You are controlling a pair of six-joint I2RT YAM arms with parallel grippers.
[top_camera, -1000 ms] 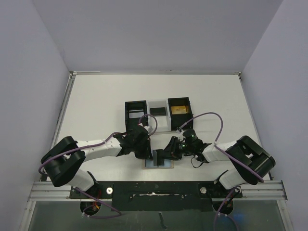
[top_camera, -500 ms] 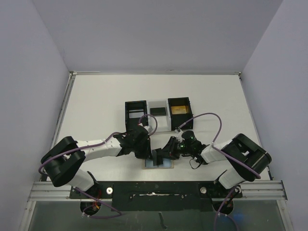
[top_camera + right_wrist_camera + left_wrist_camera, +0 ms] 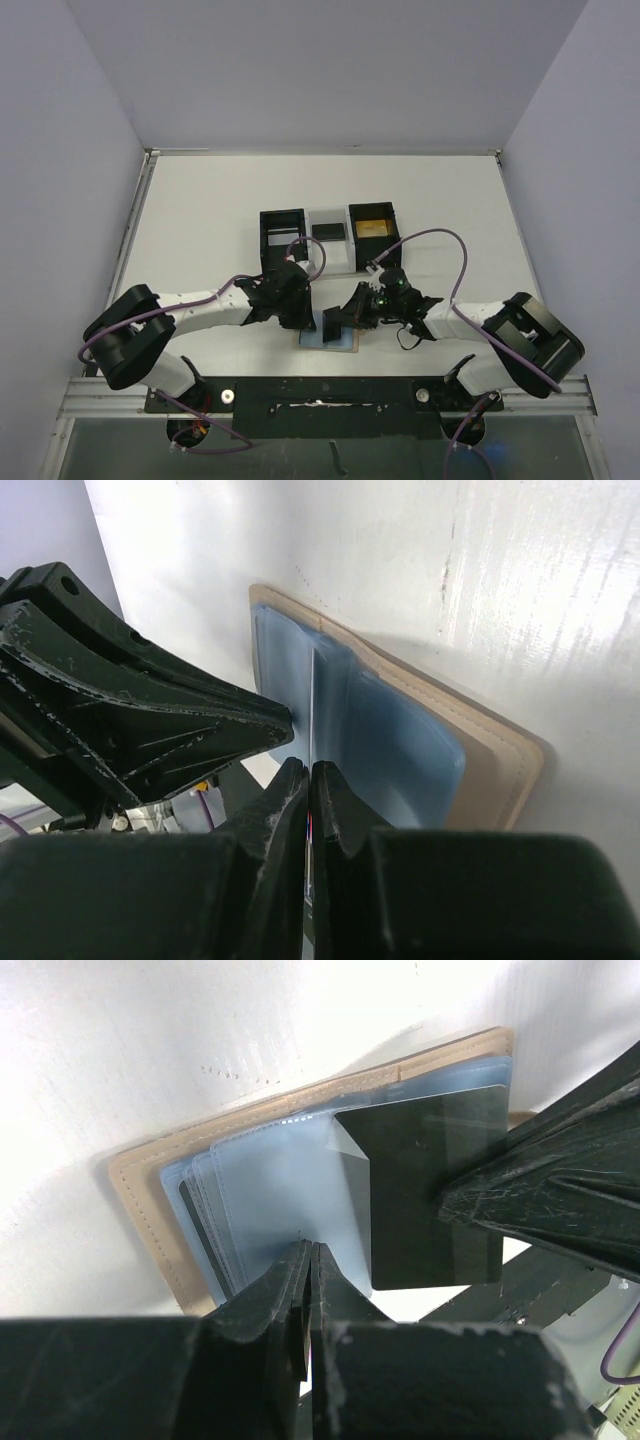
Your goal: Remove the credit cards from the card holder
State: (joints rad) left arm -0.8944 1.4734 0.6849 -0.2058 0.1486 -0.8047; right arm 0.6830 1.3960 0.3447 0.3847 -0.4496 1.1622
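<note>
The tan card holder lies open near the table's front edge, its blue-grey clear sleeves fanned out. My left gripper is shut, and its tips press down on a sleeve. My right gripper is shut on a dark credit card. It holds the card on edge, partly out of the sleeves. In the left wrist view the card is a dark rectangle over the holder. In the right wrist view it shows edge-on between my fingers, above the holder.
A black three-compartment tray stands behind the grippers, with a gold card in its right compartment and a dark item in the middle one. The metal rail at the table's front edge runs just below the holder.
My right arm's elbow has swung out to the right, and the gripper with the dark card has barely moved. The left arm has stayed put.
</note>
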